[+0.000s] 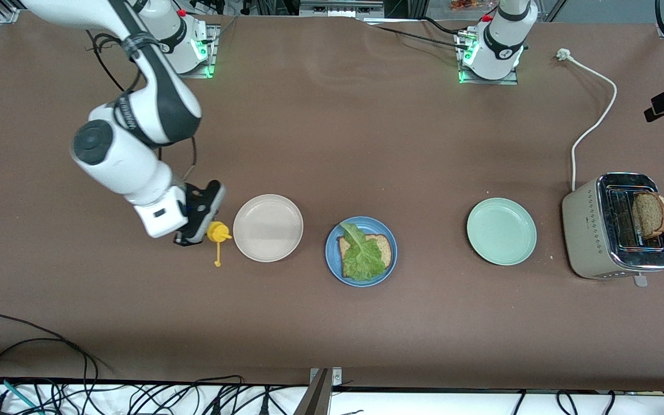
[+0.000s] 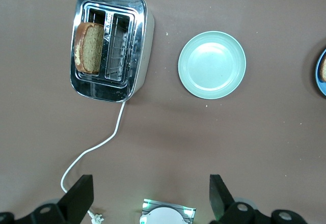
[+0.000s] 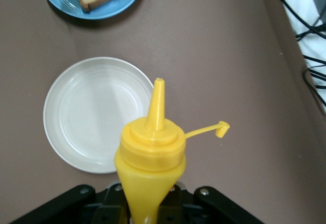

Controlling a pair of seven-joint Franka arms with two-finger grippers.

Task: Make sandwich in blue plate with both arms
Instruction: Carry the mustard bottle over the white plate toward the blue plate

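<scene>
Right arm (image 1: 136, 109) reaching down from its base at the top of the front view, elbow bent, forearm angled toward the right arm's end of the surface (image 1: 332, 323), wrist turned so the right tool (image 1: 196, 222) sits low just beside the beige plate (image 1: 268, 227). Right tool clenched on a yellow squeeze bottle (image 3: 150, 158), nozzle pointing up at the wrist camera, cap open and dangling on its thin strap. Blue plate (image 1: 332, 259) lying near the middle of the surface, slightly nearer the front camera than the beige plate, carrying one slice of speckled brown bread (image 1: 387, 248) with a ruffled green lettuce leaf (image 1: 361, 253) laid on top; no second slice on it yet. Mint green plate (image 1: 501, 231) sitting bare toward the left arm's end, well apart from the blue plate. Toaster (image 1: 617, 227) standing at that end, one slice of toast (image 1: 650, 214) sticking up from a slot, white cord (image 1: 594, 121) trailing away to a loose plug. Left arm (image 1: 502, 40) waiting, only its base, lowest link and gripper fingers showing in the front view. Left tool (image 2: 150, 198) held high over the surface between toaster and mint green plate, looking straight down, fingers (image 2: 79, 198) released and spread wide, grasping nothing.
</scene>
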